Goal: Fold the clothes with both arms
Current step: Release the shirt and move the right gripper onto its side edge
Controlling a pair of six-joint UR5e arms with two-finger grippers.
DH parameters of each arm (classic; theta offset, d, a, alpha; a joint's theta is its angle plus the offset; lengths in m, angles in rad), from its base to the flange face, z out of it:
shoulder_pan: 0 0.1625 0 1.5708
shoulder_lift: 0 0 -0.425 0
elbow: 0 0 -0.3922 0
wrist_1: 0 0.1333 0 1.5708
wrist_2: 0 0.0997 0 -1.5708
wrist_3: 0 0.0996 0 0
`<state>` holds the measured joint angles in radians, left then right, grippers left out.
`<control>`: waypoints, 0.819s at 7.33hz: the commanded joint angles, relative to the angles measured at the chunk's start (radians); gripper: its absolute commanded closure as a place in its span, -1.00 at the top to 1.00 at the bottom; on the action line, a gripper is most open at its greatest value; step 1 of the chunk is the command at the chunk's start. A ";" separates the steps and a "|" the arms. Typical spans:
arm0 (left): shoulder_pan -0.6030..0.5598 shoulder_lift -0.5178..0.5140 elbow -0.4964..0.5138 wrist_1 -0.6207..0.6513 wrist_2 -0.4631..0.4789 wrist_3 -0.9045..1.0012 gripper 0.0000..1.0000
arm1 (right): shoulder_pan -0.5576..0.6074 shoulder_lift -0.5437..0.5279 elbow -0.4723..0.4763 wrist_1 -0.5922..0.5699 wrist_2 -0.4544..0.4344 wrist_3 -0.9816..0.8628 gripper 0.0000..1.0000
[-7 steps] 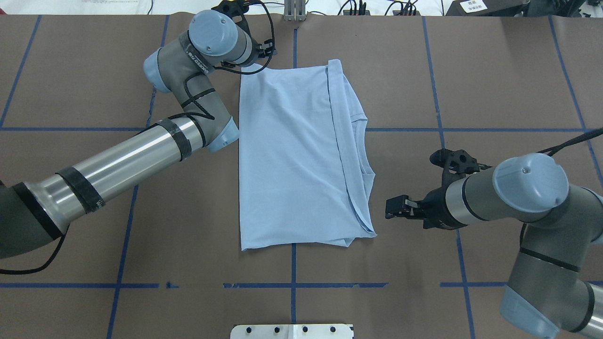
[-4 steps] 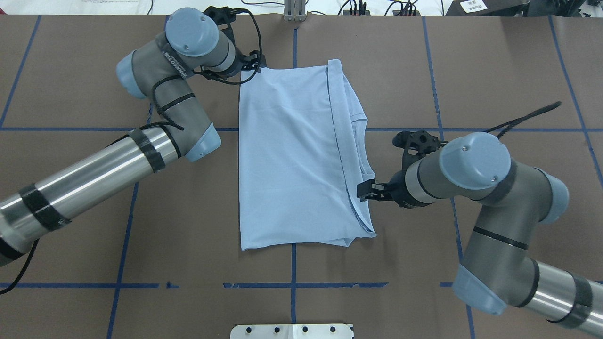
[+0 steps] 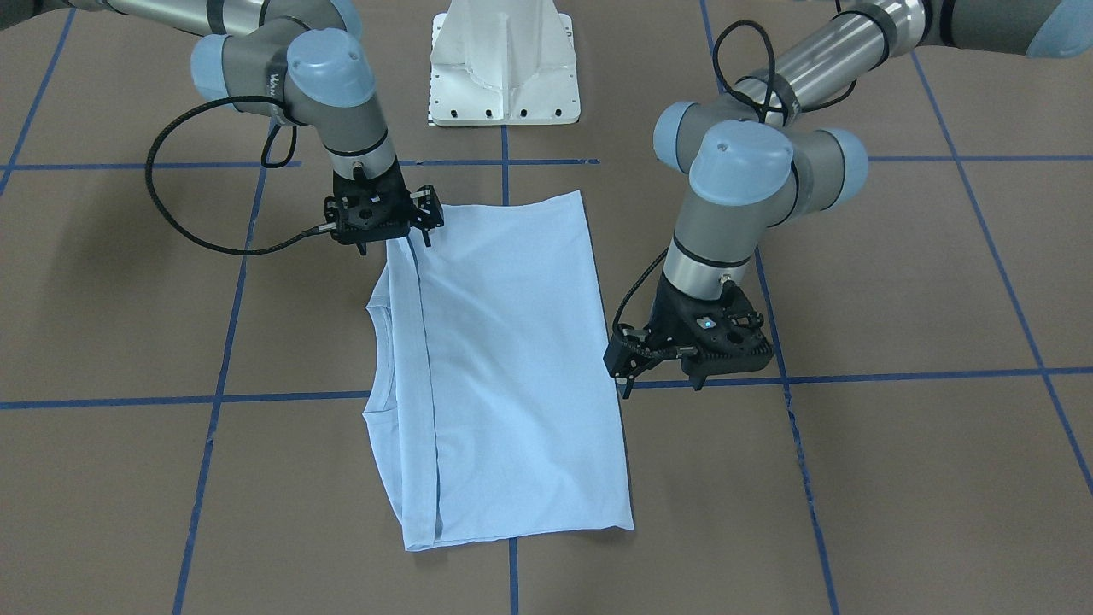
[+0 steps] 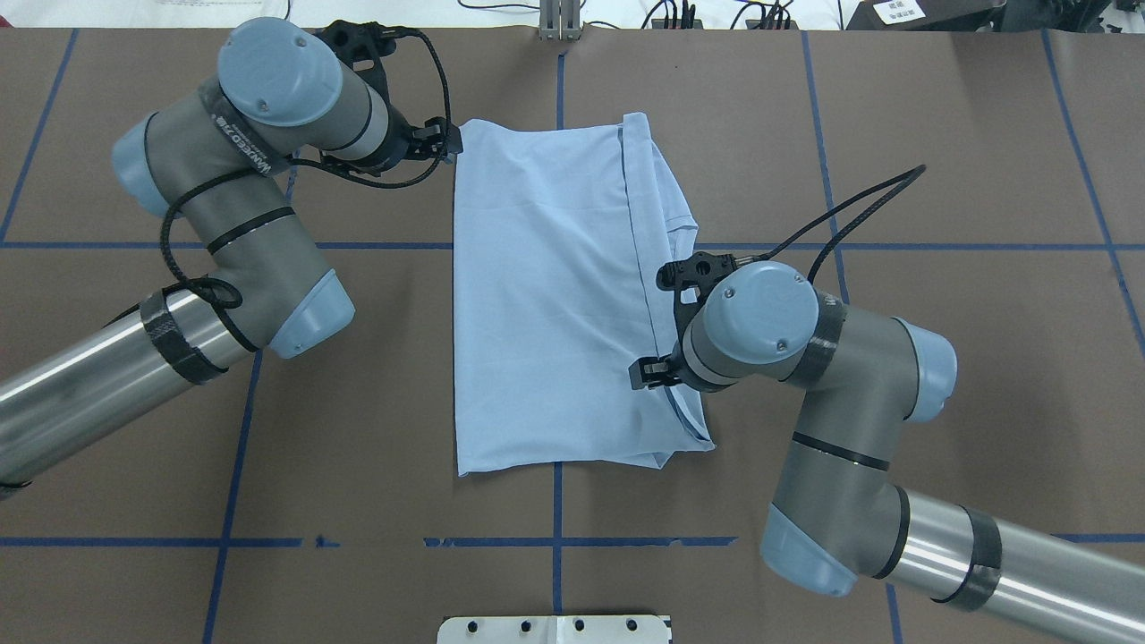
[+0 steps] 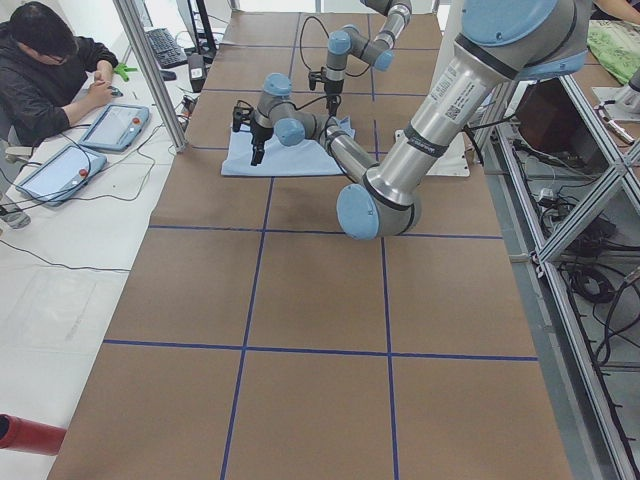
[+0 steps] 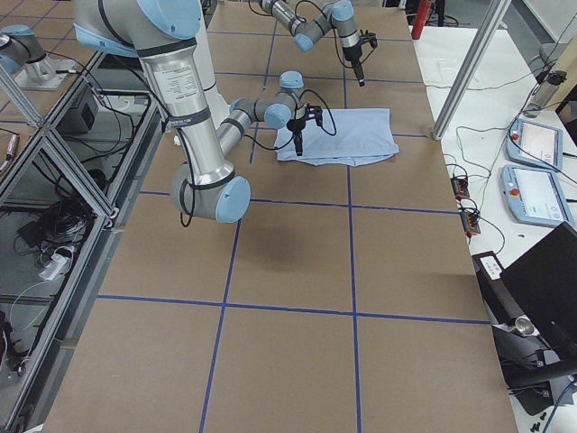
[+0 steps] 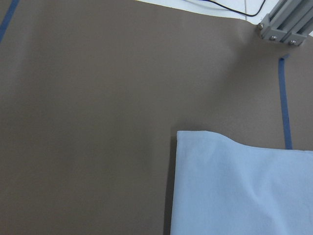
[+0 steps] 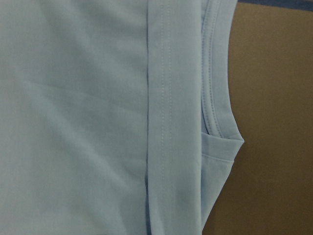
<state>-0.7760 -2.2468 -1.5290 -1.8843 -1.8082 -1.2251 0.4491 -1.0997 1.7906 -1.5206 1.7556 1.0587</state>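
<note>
The pale blue T-shirt [image 4: 546, 295] lies flat on the brown table, folded lengthwise, its ribbed neck [image 3: 376, 359] at the side edge. No print shows. My left gripper [image 4: 450, 143] hovers at the shirt's far left corner [image 7: 183, 137], jaws apparently open and empty. In the front view this left gripper [image 3: 662, 384] hangs beside the shirt's edge. My right gripper [image 4: 640, 376] hangs over the folded hem near the collar [image 8: 212, 98], open, holding nothing. The front view shows the right gripper [image 3: 394, 243] above the shirt's [image 3: 504, 367] corner nearest the robot.
Blue tape lines [image 4: 559, 501] grid the table. The white pedestal base [image 3: 504, 60] stands at the robot's side. An aluminium post [image 4: 559, 18] and cables sit at the far edge. A seated person [image 5: 40, 60] with tablets [image 5: 115, 125] is beyond the table.
My left arm swung left, its gripper sliding off to the shirt's far left corner. My right arm moved left and forward from bare table to above the folded hem. The shirt stayed still.
</note>
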 commanded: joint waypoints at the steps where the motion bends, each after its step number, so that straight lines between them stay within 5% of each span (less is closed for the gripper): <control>1: 0.003 0.030 -0.060 0.027 -0.033 -0.005 1.00 | -0.036 0.015 -0.016 -0.075 -0.057 -0.106 1.00; 6: 0.018 0.032 -0.056 0.017 -0.034 -0.013 1.00 | -0.036 0.012 -0.045 -0.099 -0.054 -0.175 1.00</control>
<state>-0.7621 -2.2157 -1.5868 -1.8624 -1.8422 -1.2366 0.4127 -1.0873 1.7470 -1.6085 1.6999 0.8968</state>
